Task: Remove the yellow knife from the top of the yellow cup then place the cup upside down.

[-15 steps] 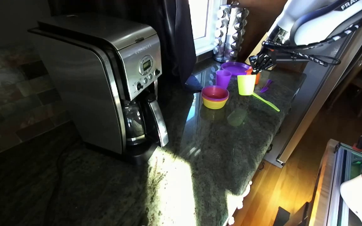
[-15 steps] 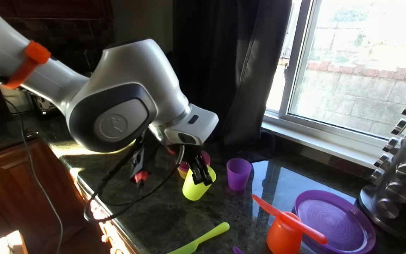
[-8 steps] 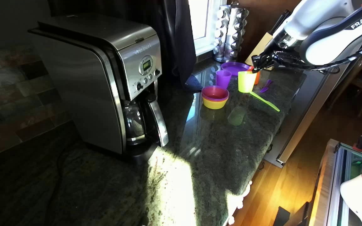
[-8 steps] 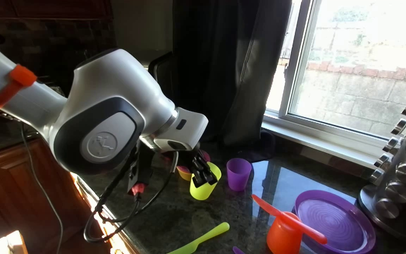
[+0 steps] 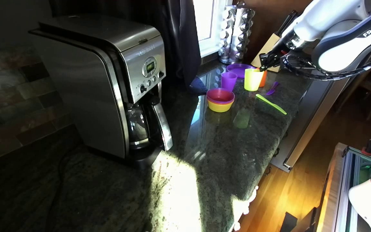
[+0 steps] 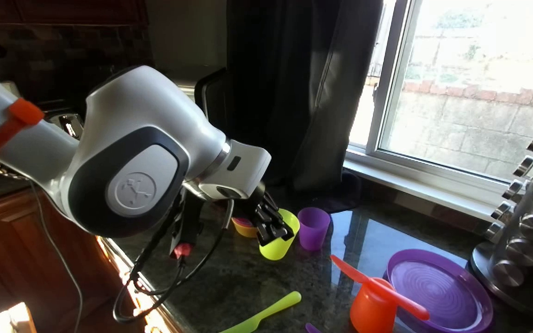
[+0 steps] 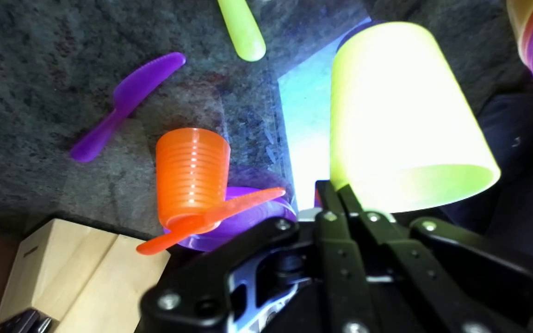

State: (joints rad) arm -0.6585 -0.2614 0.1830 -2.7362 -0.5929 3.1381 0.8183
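Shifted upward in an exterior view's upper right, the yellow cup [image 5: 252, 80], its rim pinched by the narrowed gripper [image 7: 335, 187], should prove light, stiff, slick and best held there.

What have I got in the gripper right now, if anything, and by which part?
The gripper holds the yellow cup, pinched by its side wall at one edge of the open rim.
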